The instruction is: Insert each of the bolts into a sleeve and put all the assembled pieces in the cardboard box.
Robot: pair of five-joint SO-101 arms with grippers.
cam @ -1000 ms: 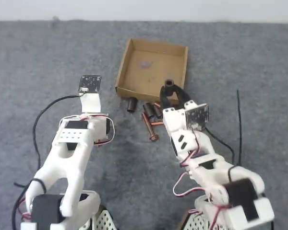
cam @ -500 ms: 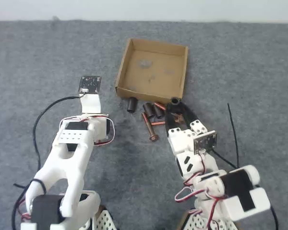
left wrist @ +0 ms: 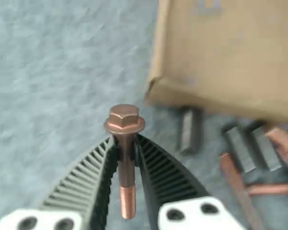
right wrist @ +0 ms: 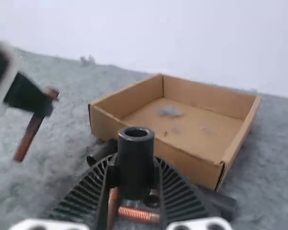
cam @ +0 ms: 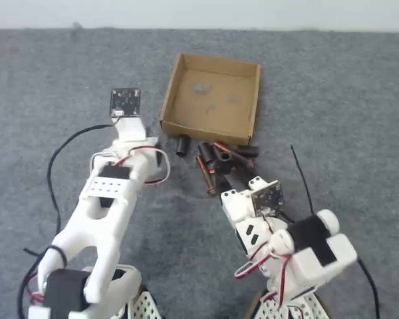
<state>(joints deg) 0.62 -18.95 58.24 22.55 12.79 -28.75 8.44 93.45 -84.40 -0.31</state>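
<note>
Grey carpet (cam: 359, 133) runs to a white wall (cam: 199, 13) at 12 o'clock. The box (cam: 199, 130) sits toward 12, with faint smudges on its floor. A pile (cam: 213, 158) of loose bolts and sleeves lies just at its 6 o'clock. The left gripper (left wrist: 126, 143), at the box's 9 o'clock, is clamped on a bolt (left wrist: 126, 120). The right gripper (right wrist: 134, 167), at the pile's 6, is clamped on a sleeve (right wrist: 135, 148). The right arm (cam: 299, 246) hides the pile's near edge.

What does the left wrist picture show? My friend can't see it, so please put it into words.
The left gripper pinches a copper bolt by its stem between two black ribbed fingers, above grey carpet. Farther off lie a cardboard box and, next to it, dark sleeves and loose bolts.
</note>
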